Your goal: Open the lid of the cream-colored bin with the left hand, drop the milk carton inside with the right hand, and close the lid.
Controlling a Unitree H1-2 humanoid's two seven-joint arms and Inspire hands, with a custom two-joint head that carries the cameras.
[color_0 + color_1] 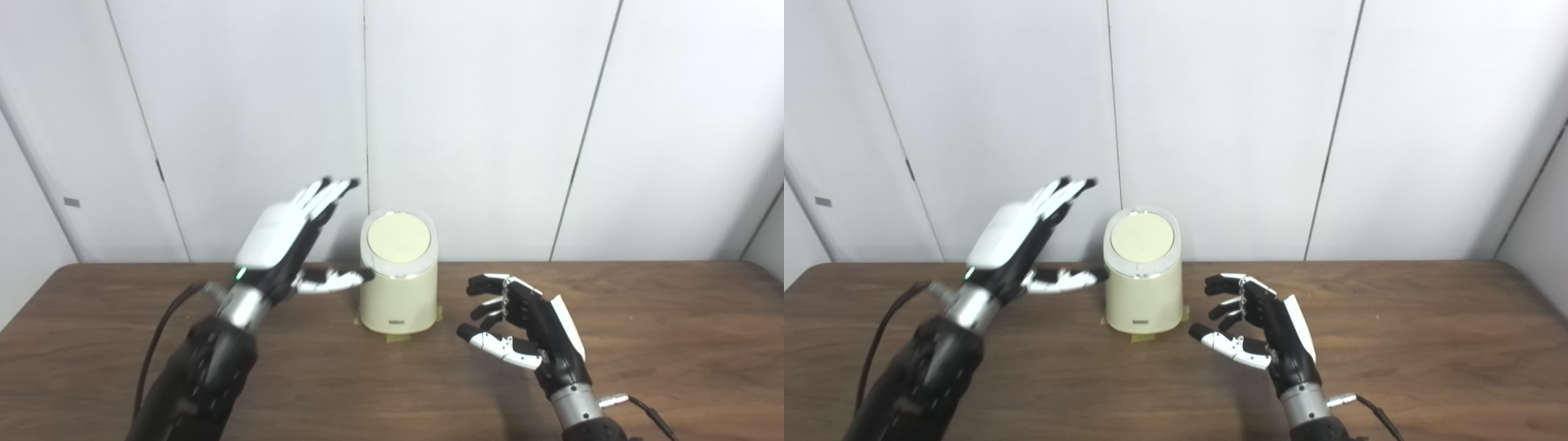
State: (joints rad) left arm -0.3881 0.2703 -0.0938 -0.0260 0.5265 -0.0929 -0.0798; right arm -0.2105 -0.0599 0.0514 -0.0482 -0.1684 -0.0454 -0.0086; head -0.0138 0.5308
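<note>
The cream-colored bin [399, 288] stands upright near the table's back edge, its round lid [399, 237] down and shut. My left hand [288, 236] is raised just left of the bin, open, fingers stretched up and back, thumb reaching toward the bin's side near its rim. My right hand [527, 331] hovers low over the table to the right of the bin, open with fingers loosely curled and nothing in it. No milk carton shows in either view.
The bin sits on small yellow tape marks [392, 335] on the brown wooden table [674, 343]. White wall panels [478, 122] rise right behind the table. A black cable [159, 331] trails from the left wrist.
</note>
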